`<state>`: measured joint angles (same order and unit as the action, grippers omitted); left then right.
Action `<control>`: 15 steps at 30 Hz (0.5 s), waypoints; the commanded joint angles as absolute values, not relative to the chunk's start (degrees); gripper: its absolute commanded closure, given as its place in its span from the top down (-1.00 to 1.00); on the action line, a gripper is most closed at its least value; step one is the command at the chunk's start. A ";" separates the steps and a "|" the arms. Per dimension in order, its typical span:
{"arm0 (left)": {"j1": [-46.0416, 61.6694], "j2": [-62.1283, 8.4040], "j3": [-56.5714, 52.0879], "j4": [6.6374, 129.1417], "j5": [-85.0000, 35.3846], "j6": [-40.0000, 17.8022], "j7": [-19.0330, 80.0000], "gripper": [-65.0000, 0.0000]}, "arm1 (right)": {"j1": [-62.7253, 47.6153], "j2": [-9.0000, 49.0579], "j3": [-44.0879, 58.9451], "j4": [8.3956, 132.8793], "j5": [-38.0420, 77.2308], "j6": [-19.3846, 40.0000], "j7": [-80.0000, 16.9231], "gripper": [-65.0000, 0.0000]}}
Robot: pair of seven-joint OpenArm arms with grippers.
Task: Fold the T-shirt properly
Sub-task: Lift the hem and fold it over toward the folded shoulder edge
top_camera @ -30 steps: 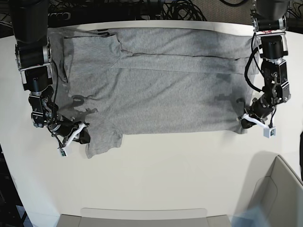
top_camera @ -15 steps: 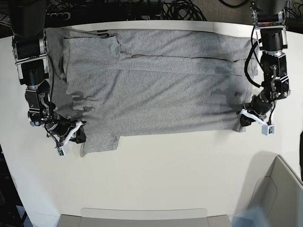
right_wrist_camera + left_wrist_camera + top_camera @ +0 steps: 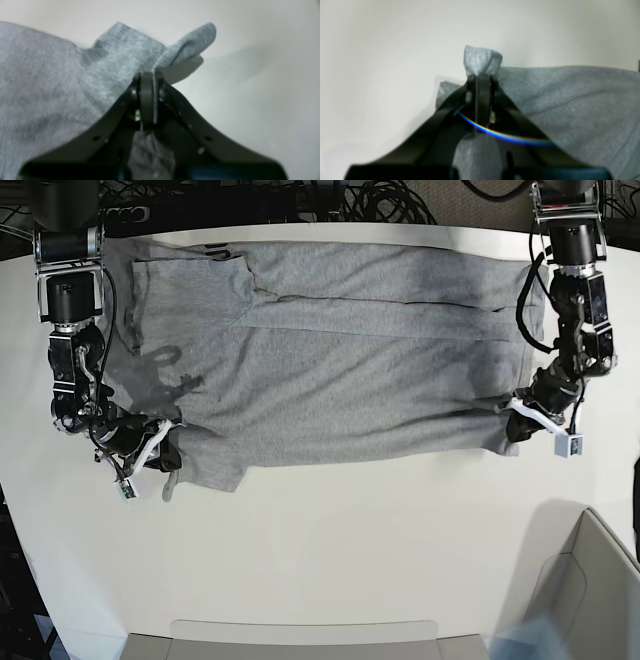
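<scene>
T-shirt (image 3: 340, 350) spread on table (image 3: 340, 560), near edge pinched at both ends. Left gripper (image 3: 522, 425) and right gripper (image 3: 160, 460), jaws clenched on T-shirt, have carried that edge toward far edge since a second ago; fold likely starting. Wrist views show cloth nub (image 3: 482, 61) and flap (image 3: 190, 47) past tips; base view shows this too.

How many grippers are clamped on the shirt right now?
2. The left gripper pinches the shirt at its near corner on the base view's right; the right gripper pinches the near corner by the sleeve on that view's left. Both wrist views show cloth between shut jaws.
</scene>
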<state>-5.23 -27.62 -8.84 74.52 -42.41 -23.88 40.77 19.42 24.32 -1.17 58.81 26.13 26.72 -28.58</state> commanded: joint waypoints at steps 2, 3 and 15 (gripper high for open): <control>-5.32 -29.14 -11.38 76.79 -42.95 -23.96 42.68 -1.00 | 19.12 25.19 0.40 62.29 27.21 26.77 -28.62 -1.00; -4.97 -29.14 -12.00 77.58 -42.95 -23.96 43.74 -1.00 | 18.24 24.92 1.63 63.52 27.12 26.77 -29.32 -1.00; 2.42 -29.14 -14.46 83.56 -42.86 -23.96 45.41 -1.00 | 6.99 24.04 8.84 78.90 27.03 26.77 -34.59 -1.00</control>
<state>3.22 -28.03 -14.24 82.50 -42.06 -23.81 46.54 5.67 22.98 8.14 77.80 26.11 26.74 -35.97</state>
